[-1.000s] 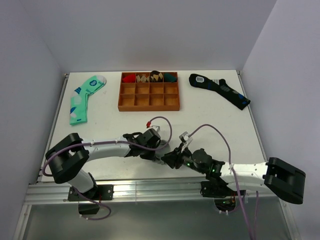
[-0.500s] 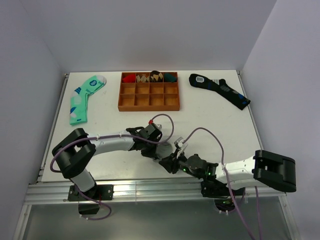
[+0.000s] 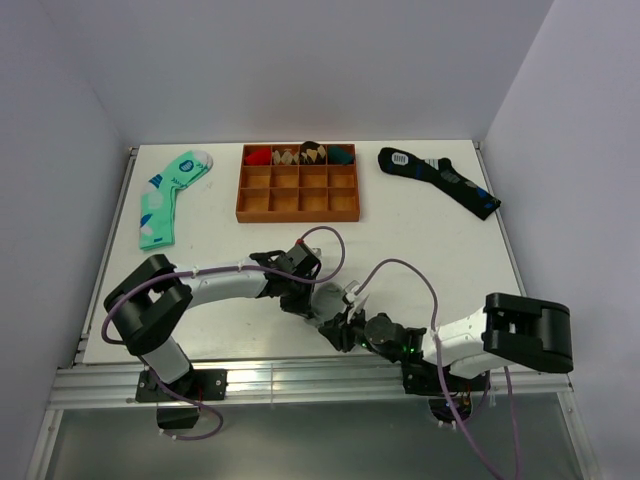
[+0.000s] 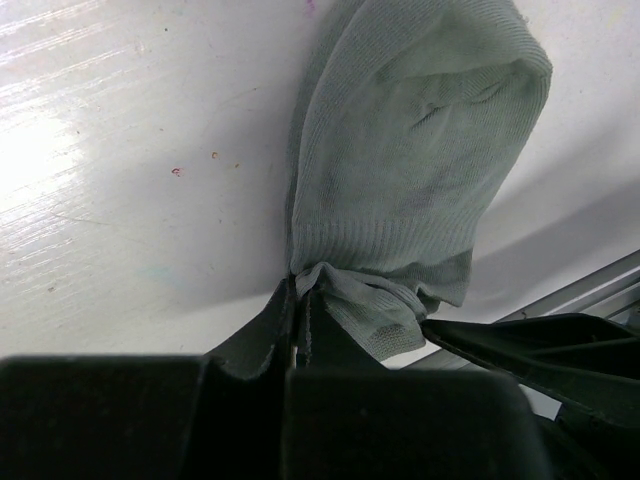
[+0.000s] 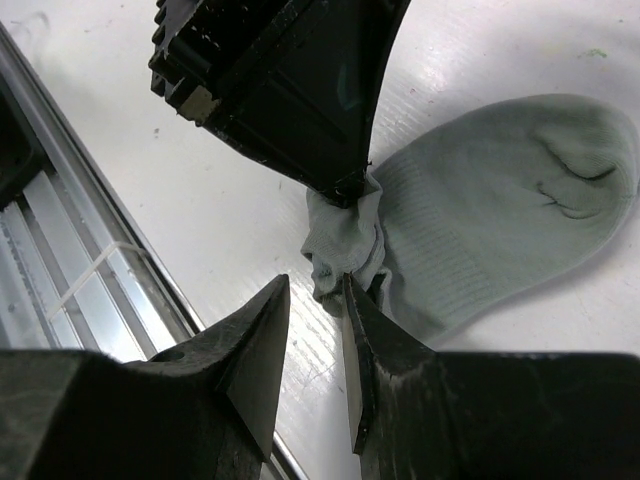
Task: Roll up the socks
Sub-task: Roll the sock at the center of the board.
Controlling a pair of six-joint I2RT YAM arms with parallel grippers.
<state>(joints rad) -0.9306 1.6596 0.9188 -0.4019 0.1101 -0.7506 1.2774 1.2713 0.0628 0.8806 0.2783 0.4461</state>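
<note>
The right claw [image 3: 338,325] has been swung in toward the middle of the near table [image 3: 420,230] edge over the last second, its forearm folded back close to the base. Its jaws were drawn in a little and are now parted only narrowly. In the right wrist view the right claw [image 5: 314,282] is lined up on the bunched cuff, with the fabric's lower end just at the mouth.

Just beyond it, the left claw [image 3: 305,295] has been shifted only slightly. It is closed tight on the cuff of the socks [image 4: 410,160], the fabric gathered into a knot at the tips.

The socks [image 5: 500,200] are laid flat from that pinch toward the toe, so no roll has been started yet. A handover or a second pinch at the cuff looks to be what is being set up.

From above, the socks [image 3: 328,297] are nearly covered by both wrists, and only a grey patch is seen. Whether any fabric is already nipped by the right fingers cannot be made out. Whether one sock or a stacked pair is held is not settled either.

Farther back, a wooden tray [image 3: 298,218], a green sock [image 3: 165,200] and a dark sock [image 3: 440,178] are left untouched.
</note>
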